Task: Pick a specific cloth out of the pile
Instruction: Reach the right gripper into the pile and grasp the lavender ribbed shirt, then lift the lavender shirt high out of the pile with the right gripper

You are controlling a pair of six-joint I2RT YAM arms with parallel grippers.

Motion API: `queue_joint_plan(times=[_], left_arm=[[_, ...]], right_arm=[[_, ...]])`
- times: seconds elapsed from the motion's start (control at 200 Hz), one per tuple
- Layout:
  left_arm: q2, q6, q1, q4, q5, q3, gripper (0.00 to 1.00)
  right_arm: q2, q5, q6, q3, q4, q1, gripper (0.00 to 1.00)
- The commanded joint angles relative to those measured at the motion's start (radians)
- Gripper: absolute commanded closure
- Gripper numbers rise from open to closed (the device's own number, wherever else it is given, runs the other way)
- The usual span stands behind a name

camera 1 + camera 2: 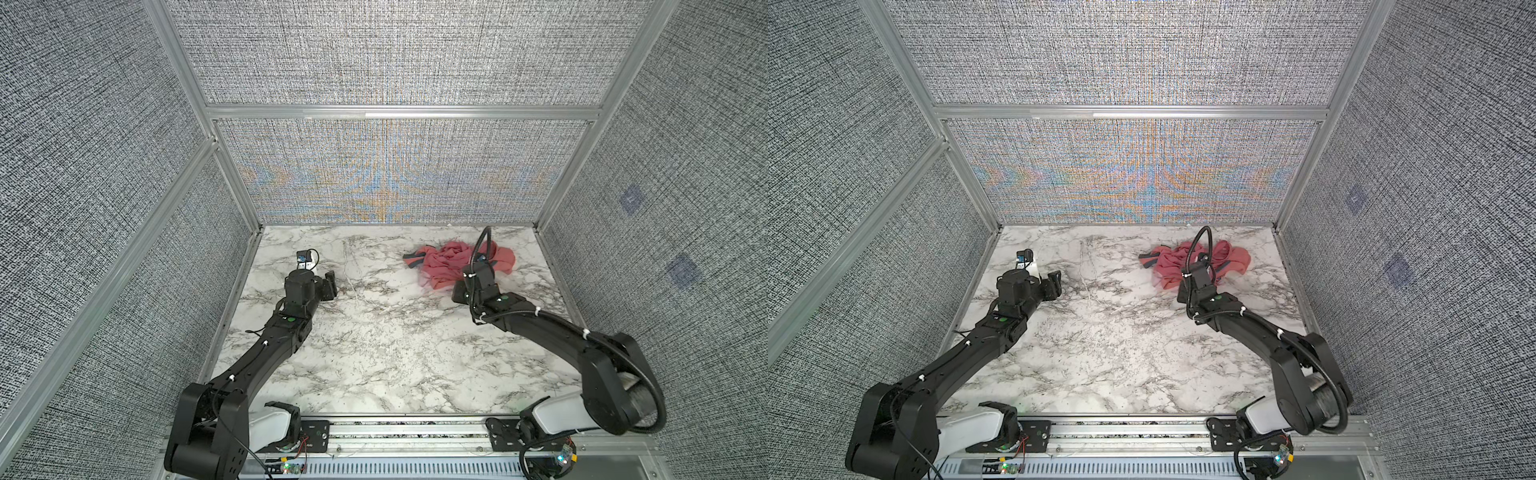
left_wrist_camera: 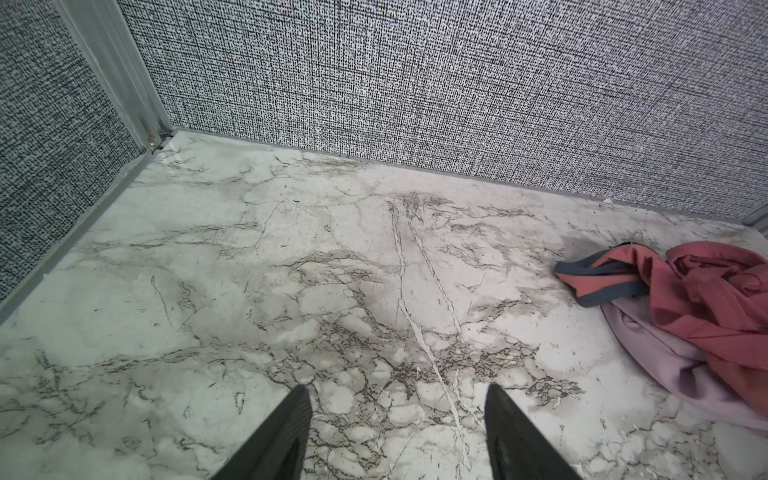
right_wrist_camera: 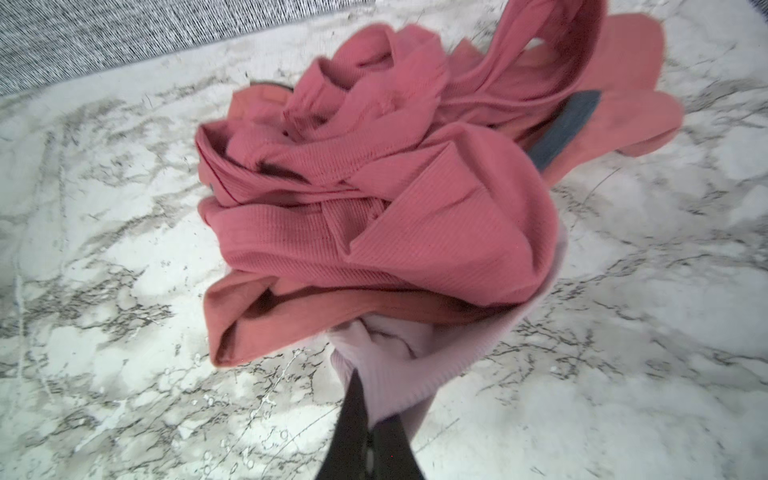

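The pile (image 1: 451, 259) (image 1: 1183, 259) is a heap of coral-red garments with dark grey-blue bands at the back right of the marble table. The cloth (image 3: 399, 374), pale lilac-pink and plain, sticks out from under the pile's near edge. It also shows in the left wrist view as the cloth (image 2: 665, 357) beneath the pile (image 2: 715, 299). My right gripper (image 3: 370, 405) is shut on a fold of the cloth, and the pile (image 3: 374, 187) lies just beyond it. My left gripper (image 2: 397, 388) (image 1: 330, 284) stands open over bare table at the left, holding nothing.
Grey woven walls with aluminium posts (image 1: 249, 195) close in the table (image 1: 374, 332) on three sides. The back wall runs close behind the pile. A metal rail (image 1: 407, 428) carrying both arm bases runs along the front edge.
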Motion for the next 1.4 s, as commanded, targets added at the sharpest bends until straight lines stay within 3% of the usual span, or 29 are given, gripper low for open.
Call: queue_joint_plan(times=[0.0, 0.255, 0.66, 1.011, 1.396], left_arm=[[-0.01, 0.006, 0.0, 0.006, -0.012, -0.005, 0.32], [-0.029, 0.002, 0.0, 0.011, -0.013, -0.013, 0.32], [-0.054, 0.006, 0.0, 0.007, -0.026, -0.019, 0.32], [-0.062, 0.004, 0.0, 0.001, -0.029, -0.014, 0.32], [-0.1, -0.003, 0.0, -0.051, -0.016, 0.031, 0.33]], right_arm=[[-0.076, 0.032, 0.016, 0.001, -0.055, -0.019, 1.0], [-0.211, 0.033, -0.012, 0.088, -0.157, -0.109, 1.0], [-0.266, 0.0, -0.075, 0.279, -0.271, -0.226, 1.0], [-0.235, -0.043, -0.119, 0.453, -0.32, -0.287, 1.0], [-0.144, -0.143, -0.179, 0.782, -0.403, -0.294, 1.0]])
